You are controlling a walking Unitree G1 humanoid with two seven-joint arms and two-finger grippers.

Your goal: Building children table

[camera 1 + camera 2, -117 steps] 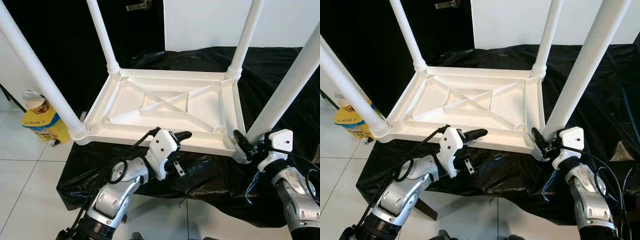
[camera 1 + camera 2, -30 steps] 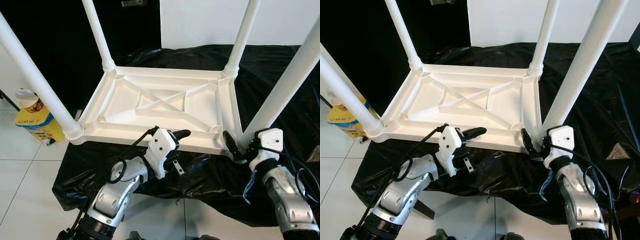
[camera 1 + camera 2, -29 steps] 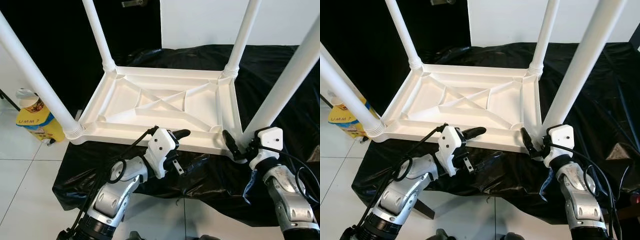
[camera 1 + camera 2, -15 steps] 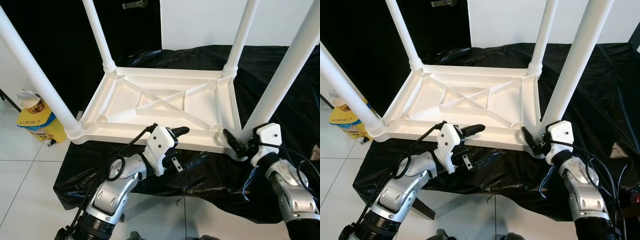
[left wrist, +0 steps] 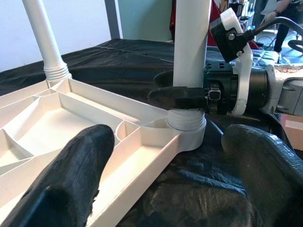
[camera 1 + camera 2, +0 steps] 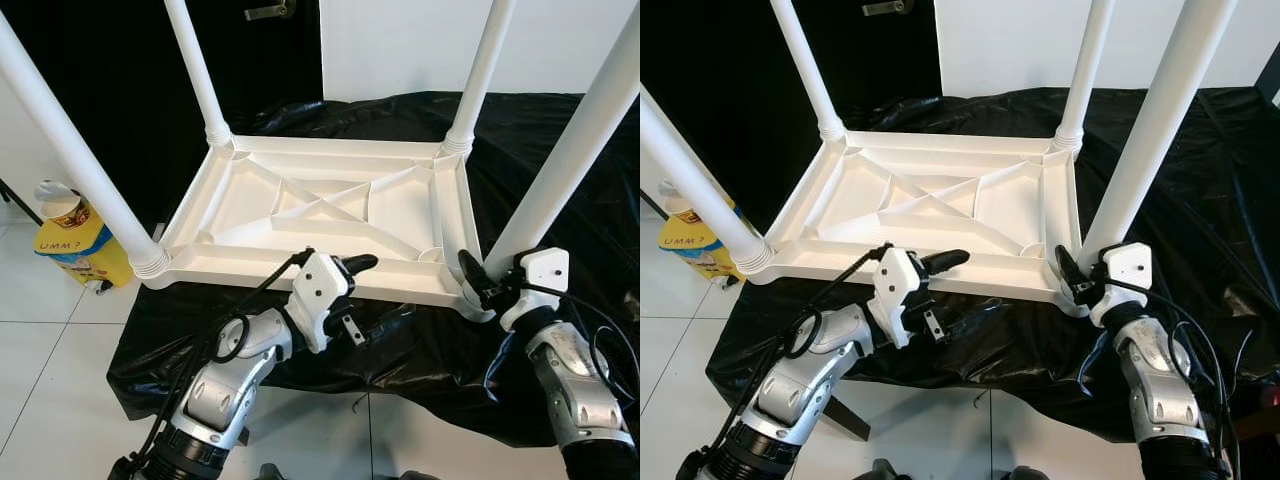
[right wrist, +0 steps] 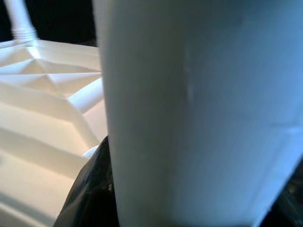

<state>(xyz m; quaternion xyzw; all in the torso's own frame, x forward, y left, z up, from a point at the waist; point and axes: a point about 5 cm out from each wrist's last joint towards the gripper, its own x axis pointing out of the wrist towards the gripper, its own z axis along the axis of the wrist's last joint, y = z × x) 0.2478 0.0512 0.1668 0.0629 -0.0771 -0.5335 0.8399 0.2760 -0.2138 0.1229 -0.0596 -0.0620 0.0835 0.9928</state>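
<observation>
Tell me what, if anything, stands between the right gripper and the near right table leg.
Nothing visible does. The right gripper already has its jaws around the base of the near right leg, just above the threaded collar. The left gripper sits open at the tabletop's near edge, away from that leg.

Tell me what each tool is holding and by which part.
The right tool clamps the near-right table leg just above its threaded base. The left tool is open, holding nothing.

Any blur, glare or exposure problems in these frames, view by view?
Eye views: sharp and evenly lit, though the dark doorway behind is crushed to black. Left wrist view: table leg crisp, its own fingertips soft. Right wrist view: leg too close, blurred, bluish cast.
</observation>
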